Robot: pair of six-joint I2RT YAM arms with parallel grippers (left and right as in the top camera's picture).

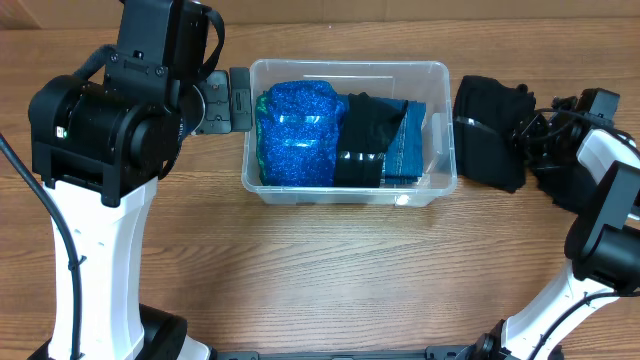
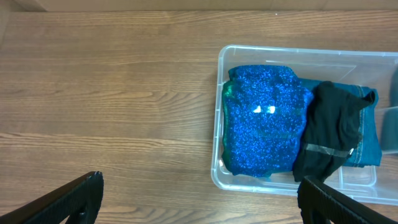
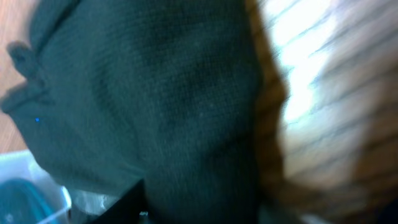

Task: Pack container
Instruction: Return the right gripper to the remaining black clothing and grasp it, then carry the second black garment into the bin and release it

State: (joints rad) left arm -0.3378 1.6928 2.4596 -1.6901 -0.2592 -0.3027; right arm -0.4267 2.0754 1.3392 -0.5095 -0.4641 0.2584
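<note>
The clear container (image 1: 440,185) stands mid-table. It holds a blue glittery bundle (image 1: 298,132), a black cloth (image 1: 366,140) and a teal cloth (image 1: 408,150). The container also shows in the left wrist view (image 2: 219,118), at the right. My left gripper (image 1: 232,100) is open and empty, just outside the container's left wall; its fingers (image 2: 199,190) are spread wide over bare table. A black knit garment (image 1: 488,130) lies right of the container. My right gripper (image 1: 527,130) is at its right edge. The garment (image 3: 155,99) fills the right wrist view, bunched between the fingers (image 3: 205,208).
The wooden table (image 1: 330,270) extends in front of the container. A corner of the container (image 3: 37,199) shows at the lower left of the right wrist view. The two arm bases stand at the front left and front right.
</note>
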